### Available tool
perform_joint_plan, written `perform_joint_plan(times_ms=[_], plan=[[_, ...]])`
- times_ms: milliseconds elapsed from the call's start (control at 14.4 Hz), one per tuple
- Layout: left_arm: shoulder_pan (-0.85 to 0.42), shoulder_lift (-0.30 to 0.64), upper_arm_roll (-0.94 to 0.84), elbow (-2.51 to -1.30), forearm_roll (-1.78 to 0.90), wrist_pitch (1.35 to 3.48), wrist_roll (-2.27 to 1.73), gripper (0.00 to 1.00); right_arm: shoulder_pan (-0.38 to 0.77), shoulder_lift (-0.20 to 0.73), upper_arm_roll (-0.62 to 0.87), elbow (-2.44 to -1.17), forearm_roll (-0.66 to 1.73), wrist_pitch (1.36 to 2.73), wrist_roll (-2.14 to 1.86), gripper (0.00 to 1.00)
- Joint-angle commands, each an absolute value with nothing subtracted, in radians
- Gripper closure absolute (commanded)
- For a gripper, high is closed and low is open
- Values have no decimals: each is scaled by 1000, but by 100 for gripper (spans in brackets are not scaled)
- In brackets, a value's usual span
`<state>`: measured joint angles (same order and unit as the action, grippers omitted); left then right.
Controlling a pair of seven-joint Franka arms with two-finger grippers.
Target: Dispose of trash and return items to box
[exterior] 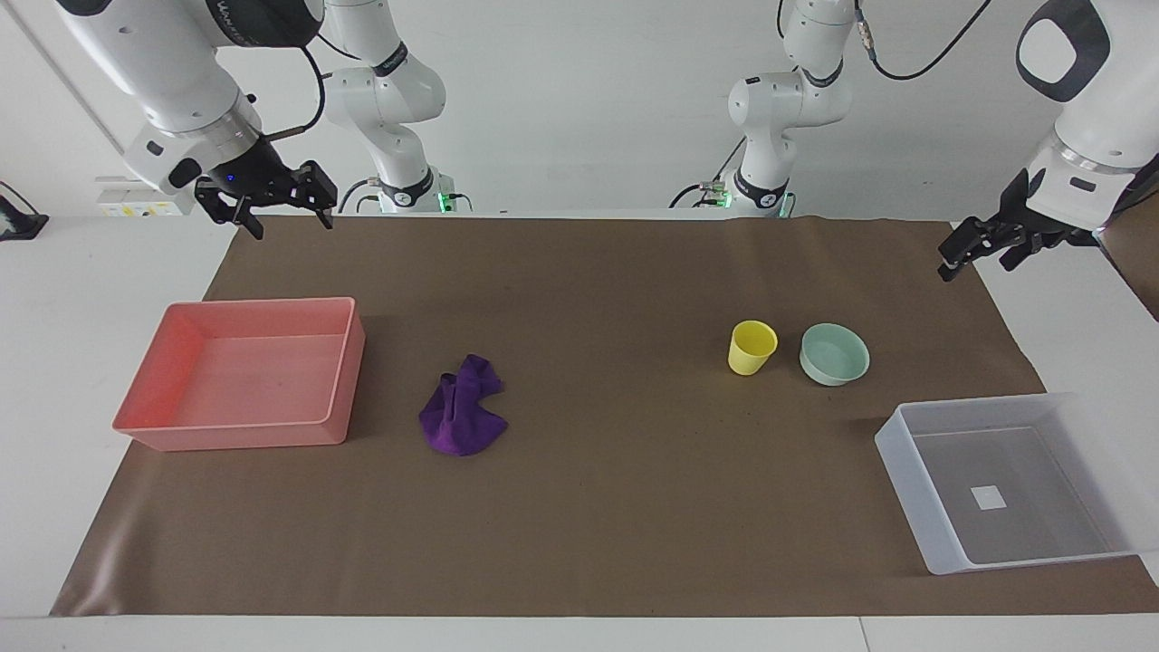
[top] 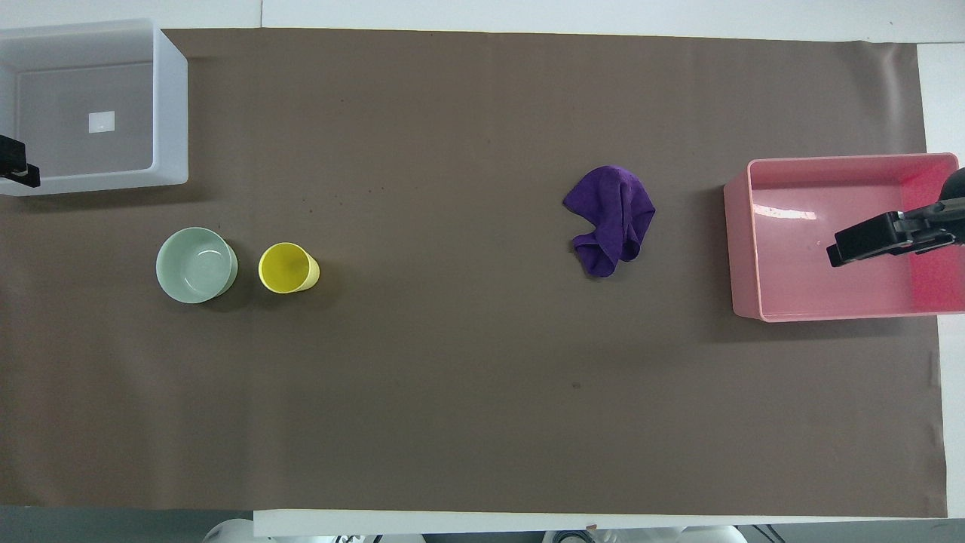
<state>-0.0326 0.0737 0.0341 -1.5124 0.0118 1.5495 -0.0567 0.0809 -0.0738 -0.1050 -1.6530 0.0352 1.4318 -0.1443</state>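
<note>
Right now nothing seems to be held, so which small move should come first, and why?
Probably the right gripper, raised and open at its end of the table, should come down over the purple cloth. The cloth lies loose on the mat beside the pink tray, while the left gripper waits. The cup and bowl stand outside the box.

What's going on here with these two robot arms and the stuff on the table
Nothing is being handled yet. Both arms wait raised at the table's ends: the right gripper near the pink tray, the left gripper near the translucent bin, and neither holds anything. The purple cloth lies crumpled on the brown mat beside the tray. The yellow cup and mint-green bowl stand upright side by side, nearer to the robots than the bin. Tray and bin hold none of the three.
</note>
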Motion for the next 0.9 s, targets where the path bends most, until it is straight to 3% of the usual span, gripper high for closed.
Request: perform_joint_plan(times_ms=[0,277,347,554,832], plan=[[-44,84,43,-1489,24,1511,1,0,75,-97,-100,-1681,34,1440,-164,1],[-51,66,43,-1537,21,1534,21,0,74,-97,-100,-1681,34,1442,-164,1],[-52,13,43,-1643,21,1608,15,0,75,-97,-98,-1683,34,1442,-164,1],[-43,-173,41,-2109,18,1981,-5,0,103,-95,-91,-1716,34,1584,-164,1],[-51,-118,41,-2301,18,2180,-12,0,167,4,-89,-1735,37,1712,-104,1]])
